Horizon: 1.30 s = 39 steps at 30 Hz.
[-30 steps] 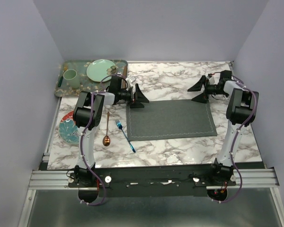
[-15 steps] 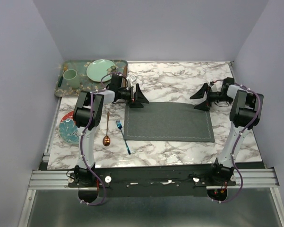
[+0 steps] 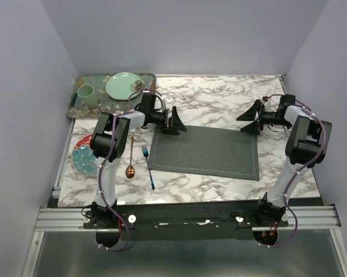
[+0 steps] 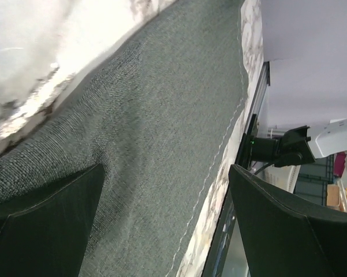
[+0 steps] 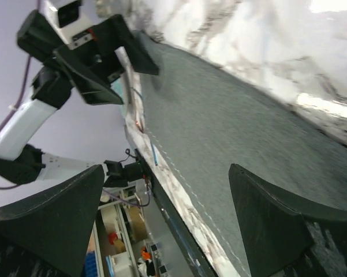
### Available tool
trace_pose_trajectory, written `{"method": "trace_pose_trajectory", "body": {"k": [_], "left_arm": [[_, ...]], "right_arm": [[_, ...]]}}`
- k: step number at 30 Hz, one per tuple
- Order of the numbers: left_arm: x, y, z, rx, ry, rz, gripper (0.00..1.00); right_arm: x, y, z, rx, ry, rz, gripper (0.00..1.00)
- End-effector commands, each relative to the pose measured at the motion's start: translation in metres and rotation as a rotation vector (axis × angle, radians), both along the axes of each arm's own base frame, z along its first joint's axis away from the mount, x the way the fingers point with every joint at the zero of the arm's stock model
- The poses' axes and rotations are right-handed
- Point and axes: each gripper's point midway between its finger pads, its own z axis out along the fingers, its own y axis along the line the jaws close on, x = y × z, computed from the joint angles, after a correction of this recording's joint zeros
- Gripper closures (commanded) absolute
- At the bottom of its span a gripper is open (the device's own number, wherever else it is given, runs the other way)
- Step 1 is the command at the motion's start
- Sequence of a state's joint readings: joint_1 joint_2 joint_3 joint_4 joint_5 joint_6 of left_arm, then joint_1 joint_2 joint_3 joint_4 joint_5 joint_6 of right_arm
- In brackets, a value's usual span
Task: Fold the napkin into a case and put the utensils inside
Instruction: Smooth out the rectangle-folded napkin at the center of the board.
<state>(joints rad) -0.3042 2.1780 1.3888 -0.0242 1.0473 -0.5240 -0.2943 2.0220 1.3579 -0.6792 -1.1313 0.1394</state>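
Observation:
The dark grey napkin (image 3: 205, 152) lies flat and unfolded on the marble table, slightly skewed. My left gripper (image 3: 176, 122) stands open at its far left corner, one finger low over the cloth (image 4: 161, 127). At the far right corner my right gripper (image 3: 251, 119) is open too, and the napkin (image 5: 231, 127) fills its wrist view. Neither holds anything. The blue fork (image 3: 148, 167) lies along the napkin's left edge, and the copper spoon (image 3: 130, 158) lies left of it. No case shows.
A patterned green tray (image 3: 73, 108) at the far left carries a pale green plate (image 3: 122, 85) and a cup (image 3: 85, 95). A patterned plate (image 3: 82, 159) sits near the left arm. Purple walls close in the table on three sides.
The napkin has shifted left and turned, its near right corner now closer to me. The fork's handle swung left beside it. The left gripper moved slightly right, the right gripper right.

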Motion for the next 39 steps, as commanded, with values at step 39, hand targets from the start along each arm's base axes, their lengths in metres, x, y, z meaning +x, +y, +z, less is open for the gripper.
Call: {"method": "trace_pose_trajectory", "body": {"k": [39], "left_arm": [[0.012, 0.03, 0.021, 0.045, -0.099, 0.07, 0.01]], "right_arm": [[-0.001, -0.042, -0.038, -0.144, 0.126, -0.023, 0.08]]}}
